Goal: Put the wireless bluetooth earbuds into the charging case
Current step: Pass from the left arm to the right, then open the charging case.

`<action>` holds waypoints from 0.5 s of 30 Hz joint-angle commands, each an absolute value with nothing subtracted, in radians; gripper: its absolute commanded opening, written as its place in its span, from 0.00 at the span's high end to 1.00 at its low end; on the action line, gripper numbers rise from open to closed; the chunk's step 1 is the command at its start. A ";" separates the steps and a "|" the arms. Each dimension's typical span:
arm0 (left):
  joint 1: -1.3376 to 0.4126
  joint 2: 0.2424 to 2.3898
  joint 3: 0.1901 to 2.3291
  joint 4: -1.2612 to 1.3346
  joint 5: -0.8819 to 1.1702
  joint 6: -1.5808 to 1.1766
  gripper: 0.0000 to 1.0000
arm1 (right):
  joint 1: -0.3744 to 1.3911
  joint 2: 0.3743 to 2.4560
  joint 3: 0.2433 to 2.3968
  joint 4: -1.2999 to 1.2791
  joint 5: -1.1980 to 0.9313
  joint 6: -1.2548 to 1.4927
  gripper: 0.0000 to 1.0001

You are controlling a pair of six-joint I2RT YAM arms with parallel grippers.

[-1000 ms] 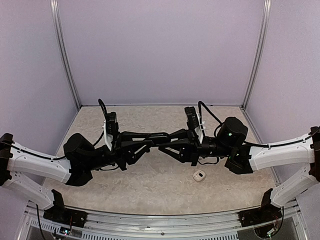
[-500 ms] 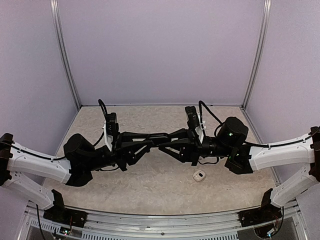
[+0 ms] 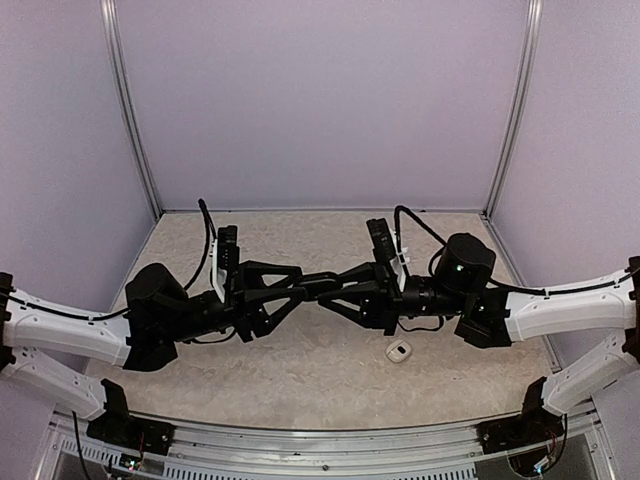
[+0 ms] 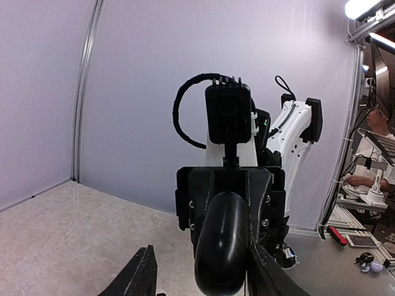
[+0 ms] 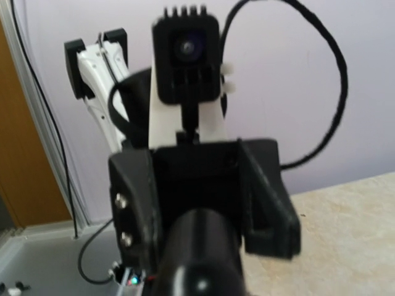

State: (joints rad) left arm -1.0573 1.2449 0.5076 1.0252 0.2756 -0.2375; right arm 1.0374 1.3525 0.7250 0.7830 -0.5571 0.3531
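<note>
Though you were after the earbuds, no view showed them, so I could not place them. Black oval pod (image 4: 222,243) hung in mid-air above the counter (image 3: 300,370); right gripper (image 3: 332,287) apparently clamped on it, left gripper (image 3: 310,283) with jaws apart either side. Small white piece (image 3: 399,350) lay on the counter below. Judged: buds light, hard, slick, apt to pop free. You would want a gentle fingertip pinch across the widest part.

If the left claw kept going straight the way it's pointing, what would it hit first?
Most likely the black oval pod, sitting between the open fingers of the left gripper. The right gripper, apparently holding it, is just behind.
</note>
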 commanded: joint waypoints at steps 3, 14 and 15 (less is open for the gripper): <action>-1.063 1.204 0.545 0.904 0.206 -0.247 0.50 | 1.046 1.302 0.762 0.625 -0.529 0.232 0.89; -1.062 1.264 0.598 0.867 0.178 -0.298 0.55 | 1.062 1.285 0.768 0.543 -0.541 0.145 0.88; -1.061 1.265 0.603 0.859 0.171 -0.297 0.56 | 1.064 1.281 0.762 0.544 -0.544 0.141 0.87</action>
State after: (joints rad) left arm -1.0630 1.2541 0.5606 0.8871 0.2287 -0.2874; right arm 1.0386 1.3190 0.7437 0.5640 -0.5148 0.1909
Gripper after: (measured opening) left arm 0.450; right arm 0.234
